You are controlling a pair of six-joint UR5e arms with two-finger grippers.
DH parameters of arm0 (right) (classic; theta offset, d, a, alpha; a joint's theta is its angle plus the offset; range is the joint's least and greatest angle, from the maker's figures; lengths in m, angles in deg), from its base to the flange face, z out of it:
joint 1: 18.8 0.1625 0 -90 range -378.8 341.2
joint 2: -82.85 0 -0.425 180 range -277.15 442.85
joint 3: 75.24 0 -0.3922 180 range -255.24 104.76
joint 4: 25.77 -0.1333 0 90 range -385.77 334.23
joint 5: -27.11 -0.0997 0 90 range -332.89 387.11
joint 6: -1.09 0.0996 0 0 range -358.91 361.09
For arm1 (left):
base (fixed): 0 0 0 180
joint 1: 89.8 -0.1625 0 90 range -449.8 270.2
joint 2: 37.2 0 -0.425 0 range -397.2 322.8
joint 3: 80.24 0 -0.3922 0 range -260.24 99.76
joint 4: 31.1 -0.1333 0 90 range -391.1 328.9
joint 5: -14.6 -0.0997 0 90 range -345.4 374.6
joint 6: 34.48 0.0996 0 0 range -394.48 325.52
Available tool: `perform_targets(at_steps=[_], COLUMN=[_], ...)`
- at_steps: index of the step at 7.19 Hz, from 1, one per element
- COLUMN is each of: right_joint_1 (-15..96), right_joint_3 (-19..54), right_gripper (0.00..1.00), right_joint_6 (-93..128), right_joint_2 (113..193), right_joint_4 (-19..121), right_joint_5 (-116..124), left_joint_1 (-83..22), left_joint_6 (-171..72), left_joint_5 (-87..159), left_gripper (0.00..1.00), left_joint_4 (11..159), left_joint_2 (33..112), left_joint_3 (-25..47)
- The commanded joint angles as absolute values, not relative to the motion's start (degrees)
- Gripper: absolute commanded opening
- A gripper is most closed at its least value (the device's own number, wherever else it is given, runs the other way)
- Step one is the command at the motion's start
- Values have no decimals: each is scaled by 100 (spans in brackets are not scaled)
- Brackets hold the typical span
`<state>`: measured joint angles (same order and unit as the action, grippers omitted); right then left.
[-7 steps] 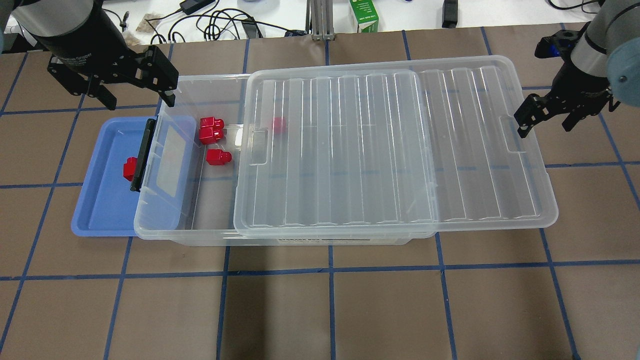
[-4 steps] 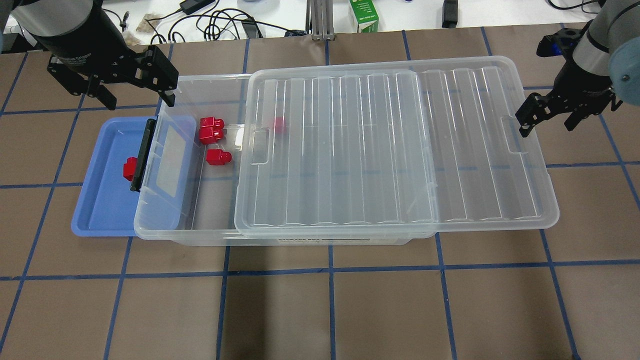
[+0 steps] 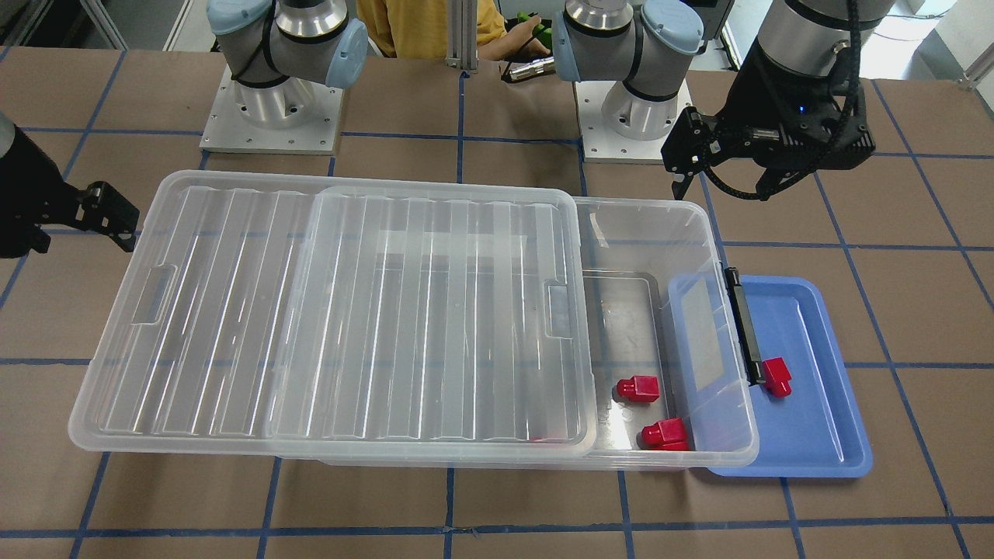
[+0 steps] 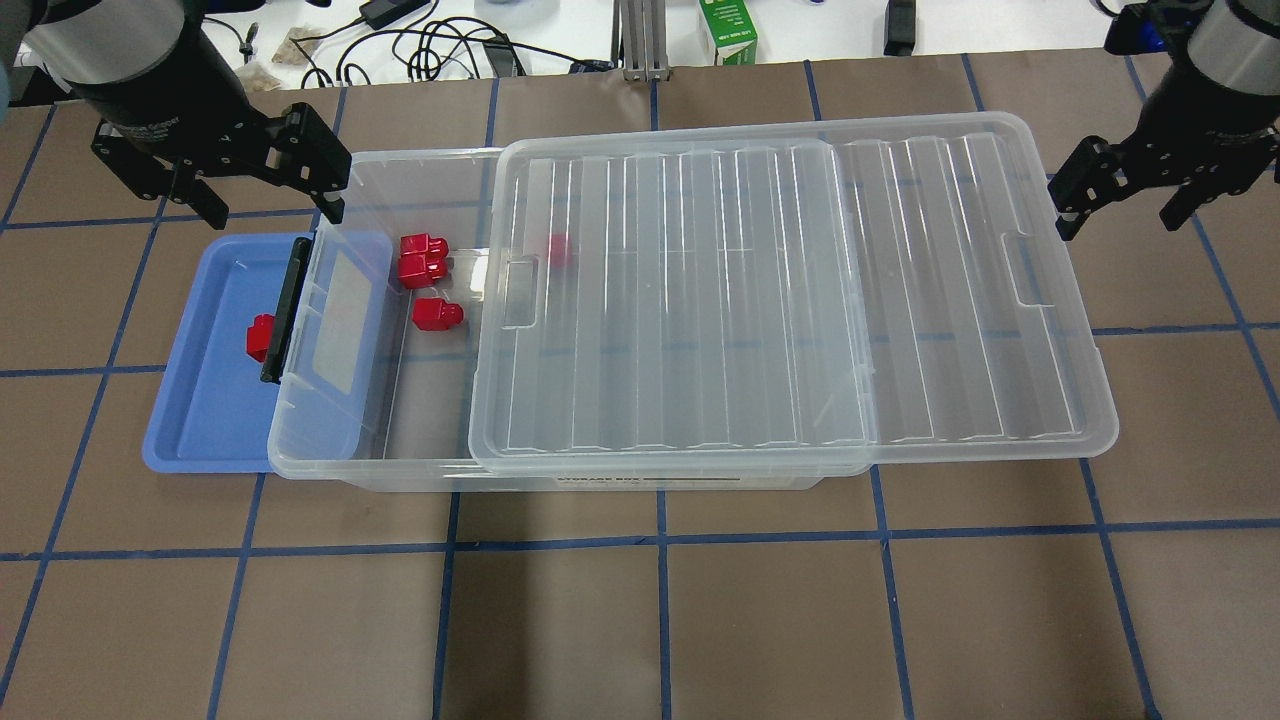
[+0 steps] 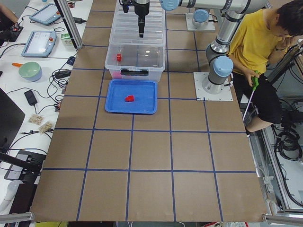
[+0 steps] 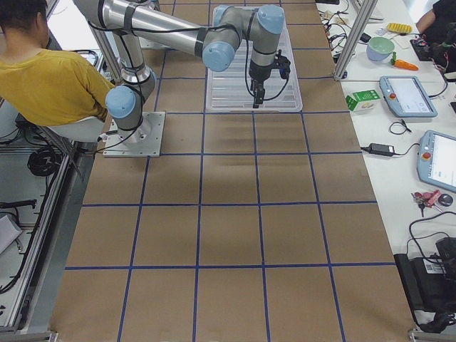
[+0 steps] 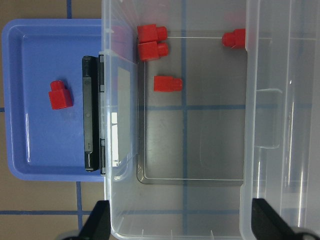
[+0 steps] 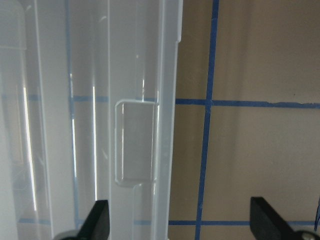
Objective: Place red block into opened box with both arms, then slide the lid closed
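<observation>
Because the red block (image 4: 260, 337) lay on the blue tray (image 4: 190, 400), just outside the box's (image 4: 400, 472) black latch bar (image 4: 283, 310), the left arm was clearly the nearer one. The left pincer (image 4: 272, 206) hung wide open and empty above the near corner of the box's open end. From there the block sat away from the robot's side and slightly outward, over the tray rather than the box. In the left wrist view the block's long axis ran parallel to the latch bar and across the line between the two fingers, so they seemed already set to close on its long sides. The right pincer (image 4: 1125, 213), also wide open and empty, stood off the lid's (image 4: 760, 300) overhanging end, well apart from the block. The lid left a gap over the box's tray end on the worktop.
</observation>
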<state>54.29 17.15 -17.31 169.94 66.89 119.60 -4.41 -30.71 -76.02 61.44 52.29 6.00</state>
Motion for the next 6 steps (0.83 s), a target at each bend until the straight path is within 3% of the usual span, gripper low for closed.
perform_targets(at_steps=[1, 3, 6], right_joint_1=[5573, 5591, 5529], right_joint_3=[1687, 1721, 1722], right_gripper=[100, 100, 100], right_joint_6=[-985, -946, -1051], right_joint_2=[17503, 17593, 17601], right_joint_4=[6144, 5950, 6010], right_joint_5=[11966, 12009, 12080], left_joint_1=[-917, -1724, -2860], left_joint_6=[-3052, -2338, -737], left_joint_5=[-7523, -7514, -6979], left_gripper=[100, 100, 100], left_joint_4=[6128, 6180, 5377], left_joint_2=[5428, 5578, 6052], left_joint_3=[615, 633, 1289])
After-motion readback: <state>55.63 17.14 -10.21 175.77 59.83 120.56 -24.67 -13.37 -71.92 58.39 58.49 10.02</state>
